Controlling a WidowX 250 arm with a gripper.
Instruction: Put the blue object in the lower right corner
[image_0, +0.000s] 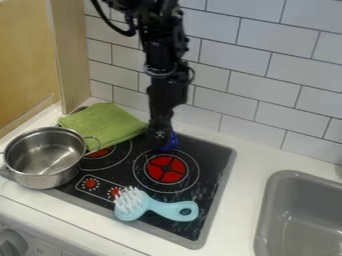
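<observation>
Appears as a small blue object (171, 142), deep and strong in colour, much darker than sky blue. Sits behind and partly hidden by the gripper (161, 143), showing mostly along its right side, with the rest covered. Seems rounded at the visible edge, though too small and too covered to give a full shape or to name more exactly. Is placed at the back of the black stovetop (215, 162), near the rear rim, just behind the red burner (166, 168) and to the right of the green cloth (107, 125). Lies well apart from the stovetop's lower right corner. Cannot be told as resting on the surface or held above it, nor as upright or tilted.
</observation>
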